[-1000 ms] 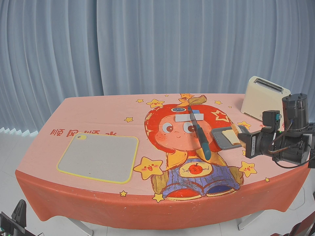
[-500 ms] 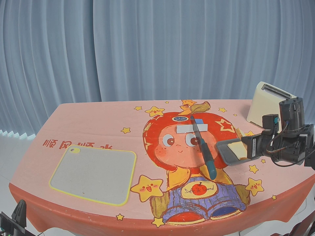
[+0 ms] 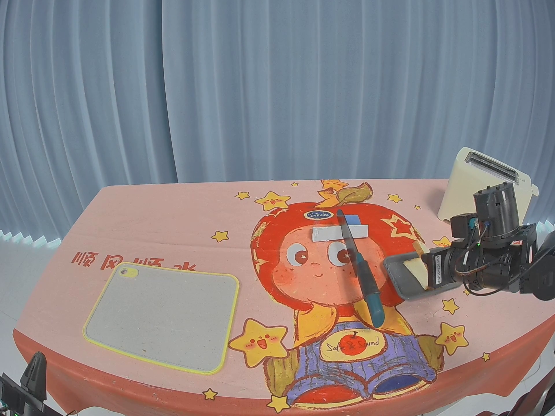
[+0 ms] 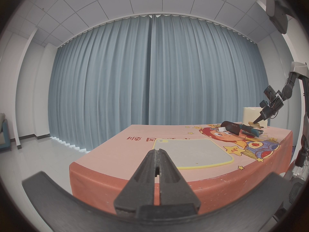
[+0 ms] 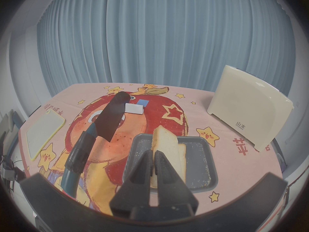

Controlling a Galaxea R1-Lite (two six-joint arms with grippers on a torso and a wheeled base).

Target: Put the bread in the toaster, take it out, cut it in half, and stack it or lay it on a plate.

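A slice of bread (image 5: 164, 144) stands tilted on its edge in the grey tray (image 5: 201, 174), with my right gripper (image 5: 154, 157) shut on its lower part. In the head view that gripper (image 3: 425, 261) is at the tray (image 3: 399, 275) on the table's right side, and pale bread (image 3: 415, 270) shows beside it. The cream toaster (image 3: 485, 186) stands at the back right, just behind the tray (image 5: 251, 107). My left gripper (image 4: 157, 165) is shut on nothing, low and off the table's left end.
A teal-handled knife (image 3: 361, 267) with a dark blade (image 5: 111, 116) lies left of the tray, its blade resting on a white block (image 3: 340, 232). A grey cutting board with a yellow rim (image 3: 165, 313) lies on the table's left half.
The head camera has shifted, so the whole picture has moved. My right gripper has come in over the tray, and the bread slice it already held is now lower.
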